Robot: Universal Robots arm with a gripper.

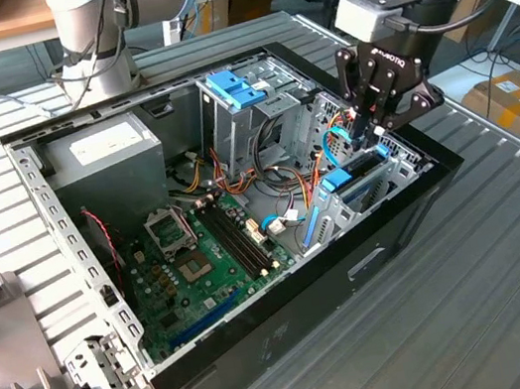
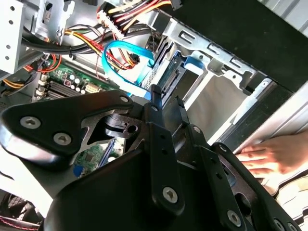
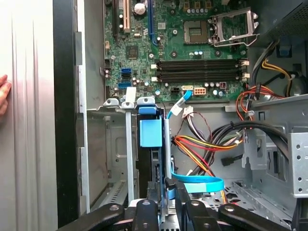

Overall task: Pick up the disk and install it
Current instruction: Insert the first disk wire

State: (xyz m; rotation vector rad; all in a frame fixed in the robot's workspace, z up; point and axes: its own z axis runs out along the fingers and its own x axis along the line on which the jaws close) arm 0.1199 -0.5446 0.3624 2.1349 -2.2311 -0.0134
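Observation:
The disk (image 1: 338, 179) stands on edge in the drive bay at the exterior view's right end of the open computer case (image 1: 268, 354). Its blue carrier tab (image 3: 150, 132) shows between the bay's metal rails, and in the second wrist view the disk (image 2: 185, 67) sits among them. My gripper (image 1: 374, 137) hangs just above the bay, over the disk's far end. The black fingers (image 2: 156, 103) are drawn close together, and I see nothing held between them. In the first wrist view the gripper (image 3: 167, 190) lines up with the disk's slot.
A looped blue cable (image 3: 197, 183) and bundled coloured wires (image 3: 202, 144) lie beside the bay. The tall drive cage with a blue bracket (image 1: 233, 86), the power supply (image 1: 105, 146) and the motherboard (image 1: 202, 265) are also in the case. A person's hand (image 2: 269, 154) rests outside the case wall.

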